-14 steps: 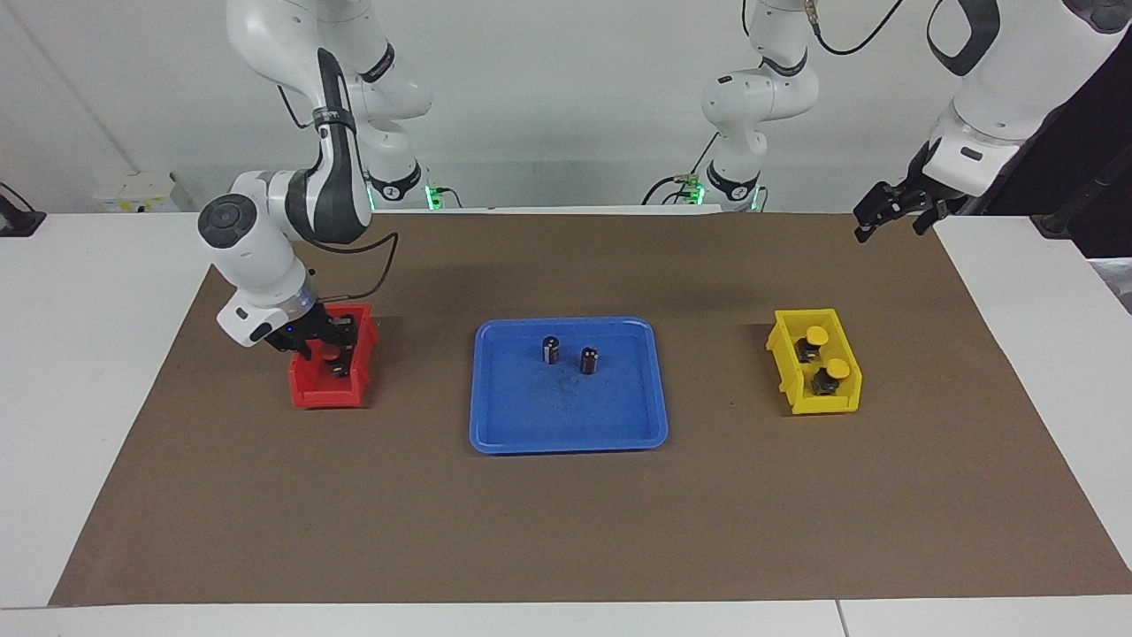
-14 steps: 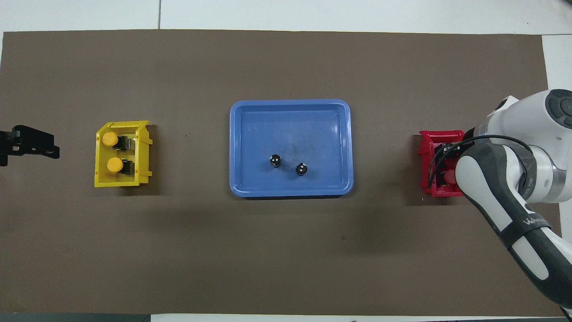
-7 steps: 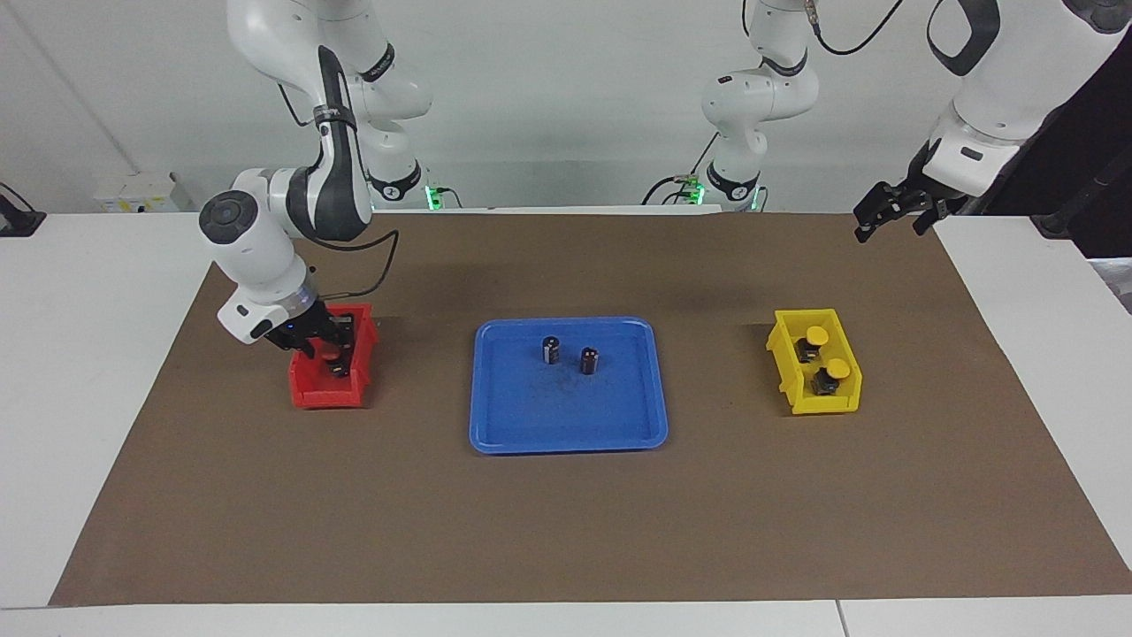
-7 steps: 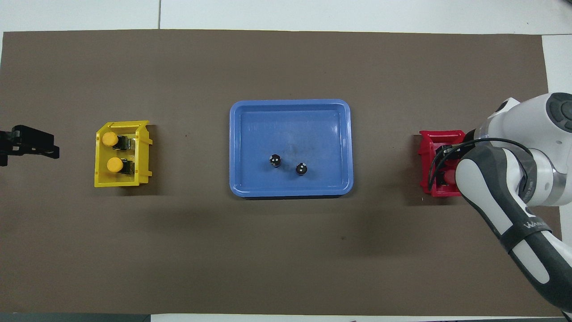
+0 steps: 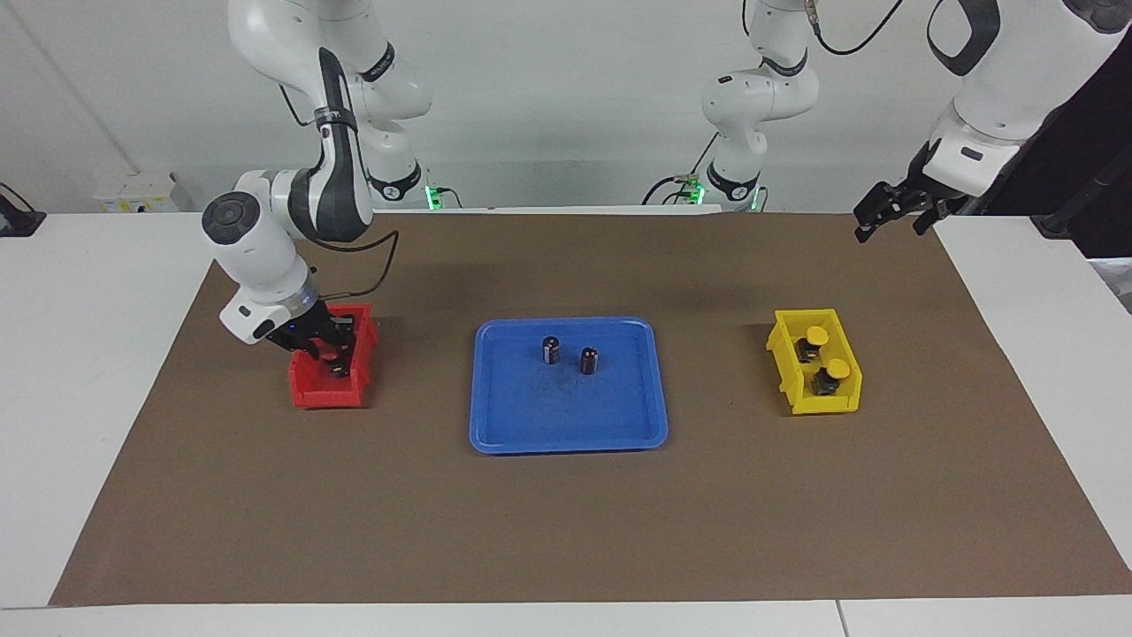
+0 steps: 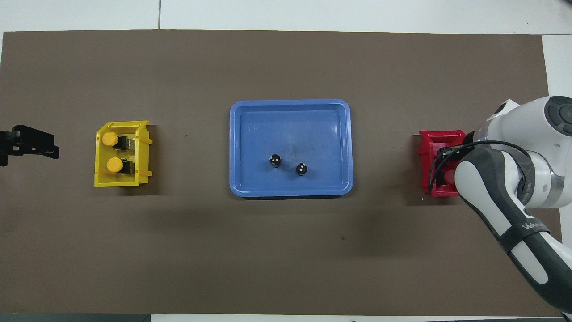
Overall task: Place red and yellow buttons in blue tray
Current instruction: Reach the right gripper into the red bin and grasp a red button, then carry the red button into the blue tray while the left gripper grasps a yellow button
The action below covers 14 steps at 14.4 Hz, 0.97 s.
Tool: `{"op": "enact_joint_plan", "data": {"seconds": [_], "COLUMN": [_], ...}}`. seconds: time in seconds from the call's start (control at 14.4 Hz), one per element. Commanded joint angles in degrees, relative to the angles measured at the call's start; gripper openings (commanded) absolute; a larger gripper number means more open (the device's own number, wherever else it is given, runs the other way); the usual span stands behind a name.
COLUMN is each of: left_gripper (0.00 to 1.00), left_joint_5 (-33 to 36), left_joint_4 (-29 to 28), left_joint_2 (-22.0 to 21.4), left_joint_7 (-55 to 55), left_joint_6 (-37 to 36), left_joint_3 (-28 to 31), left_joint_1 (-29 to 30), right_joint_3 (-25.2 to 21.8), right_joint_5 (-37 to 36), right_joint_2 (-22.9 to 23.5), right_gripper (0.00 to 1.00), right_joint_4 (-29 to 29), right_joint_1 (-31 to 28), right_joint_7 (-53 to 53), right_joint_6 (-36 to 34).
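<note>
**Right gripper closing inside the red bin, tray awaits its first button**

The right gripper [image 5: 332, 358] is down inside the red bin [image 5: 305, 394], which sits near the right arm's end of the brown mat [image 5: 566, 531]. Its fingers are coming together; whether they pinch a red button I cannot tell, since arm and fingers hide the bin's contents in both views. The left gripper [image 5: 887, 212] waits open high over the mat at the left arm's end.

The two yellow buttons [image 6: 110, 152] lie in the yellow bin [image 6: 142, 176] near the left arm's end of the mat. The blue tray [image 6: 250, 120] sits at the mat's centre and holds only two dark cylinders [image 6: 288, 164], standing toward its edge nearest the robots.

Risks, as I judge them: the bin is narrow, so a lift that is not straight up could catch its wall and drag or tip it. A pinch on the round cap could slip. A low carry might clip the tray's rim, and a careless drop could knock the cylinders over.

Room is generous: bare mat lies between bin and tray, and the tray's half farther from the robots is free.
</note>
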Motion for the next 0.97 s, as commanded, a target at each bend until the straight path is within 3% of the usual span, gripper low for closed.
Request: {"op": "enact_joint_plan", "data": {"seconds": [0.0,0.21,0.49,0.63,0.91], "left_gripper": [1.00,1.00,1.00,1.00,1.00], "left_joint_5": [0.7,0.7,0.7,0.7,0.7], "left_joint_4": [-1.2,-1.2,-1.1,-1.1,-2.5], "left_joint_2": [-1.4,-1.4,-1.4,-1.4,-1.8], "left_joint_7": [0.0,0.1,0.1,0.3,-0.2], "left_joint_6": [-0.3,-0.3,0.1,0.1,0.2], "left_joint_3": [-0.1,-0.1,-0.1,-0.2,-0.2], "left_joint_1": [0.4,0.4,0.4,0.4,0.3], "right_joint_3": [0.0,0.0,0.1,0.0,1.3], "right_joint_5": [1.2,1.2,1.8,2.0,4.8], "right_joint_2": [-1.4,0.0,4.6,5.9,12.3], "right_gripper": [0.14,0.13,0.13,0.13,0.10], "right_joint_4": [-0.9,5.1,24.5,31.3,43.0], "right_joint_1": [-0.3,-0.4,0.3,3.3,11.1], "right_joint_7": [-3.0,-3.8,-3.3,-1.7,15.8], "right_joint_6": [0.5,-4.9,-23.6,-28.8,-31.5]}}
